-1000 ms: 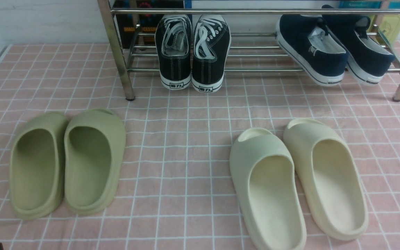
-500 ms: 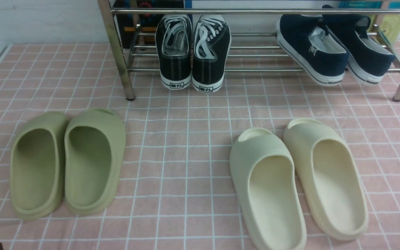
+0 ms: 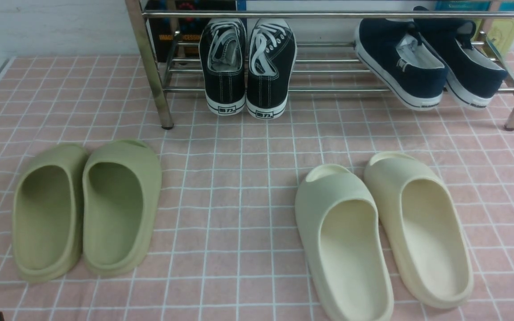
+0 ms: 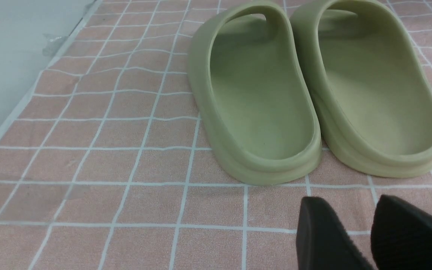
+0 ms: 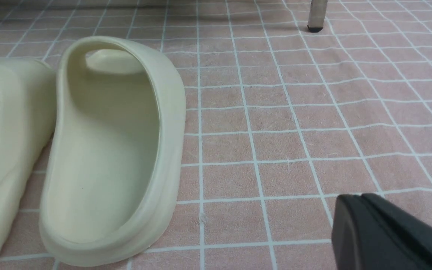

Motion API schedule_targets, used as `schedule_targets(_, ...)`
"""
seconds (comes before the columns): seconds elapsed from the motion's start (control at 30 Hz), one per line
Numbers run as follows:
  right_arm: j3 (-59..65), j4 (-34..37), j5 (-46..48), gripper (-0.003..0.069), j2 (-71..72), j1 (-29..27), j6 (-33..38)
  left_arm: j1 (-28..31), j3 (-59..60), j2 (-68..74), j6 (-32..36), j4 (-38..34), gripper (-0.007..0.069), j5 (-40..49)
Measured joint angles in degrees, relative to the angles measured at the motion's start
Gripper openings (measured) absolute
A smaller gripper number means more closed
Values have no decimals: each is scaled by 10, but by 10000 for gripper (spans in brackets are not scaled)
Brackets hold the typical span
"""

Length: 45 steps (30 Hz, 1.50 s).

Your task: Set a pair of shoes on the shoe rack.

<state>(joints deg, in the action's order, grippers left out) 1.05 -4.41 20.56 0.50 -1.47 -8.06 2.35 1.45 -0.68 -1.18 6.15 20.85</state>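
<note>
Both navy-blue shoes rest tilted on the low bars at the right end of the chrome shoe rack (image 3: 328, 89), the left shoe (image 3: 400, 62) beside the right shoe (image 3: 466, 58), heels toward me. My left gripper (image 4: 347, 202) hovers low over the pink cloth just in front of the olive slides; it is open, with only cloth showing between its black fingers. My right gripper (image 5: 354, 197) is shut and empty, low over the cloth to the right of the cream slides. Neither gripper is near the navy shoes.
A pair of black lace-up sneakers (image 3: 248, 67) stands on the rack's left half. Olive-green slides (image 3: 87, 209) lie front left and cream slides (image 3: 382, 232) front right on the pink checked cloth. One rack leg (image 5: 315, 15) shows in the right wrist view. The cloth's edge (image 4: 13, 116) runs at far left.
</note>
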Motion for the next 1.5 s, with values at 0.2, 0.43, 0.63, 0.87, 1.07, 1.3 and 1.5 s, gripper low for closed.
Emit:
schedule_targets(0.2, 0, 0, 1, -19, 0, 0, 0, 0, 0, 0, 0, 0, 238, 0)
schedule_targets(0.43, 0, 0, 1, -15, 0, 0, 0, 0, 0, 0, 0, 0, 238, 0)
schedule_targets(0.63, 0, 0, 1, -10, 0, 0, 0, 0, 0, 0, 0, 0, 238, 0)
schedule_targets(0.87, 0, 0, 1, -8, 0, 0, 0, 0, 0, 0, 0, 0, 238, 0)
schedule_targets(1.07, 0, 0, 1, -8, 0, 0, 0, 0, 0, 0, 0, 0, 238, 0)
schedule_targets(1.3, 0, 0, 1, -4, 0, 0, 0, 0, 0, 0, 0, 0, 238, 0)
schedule_targets(1.5, 0, -2, 2, 0, 0, 0, 0, 0, 0, 0, 0, 0, 239, 0)
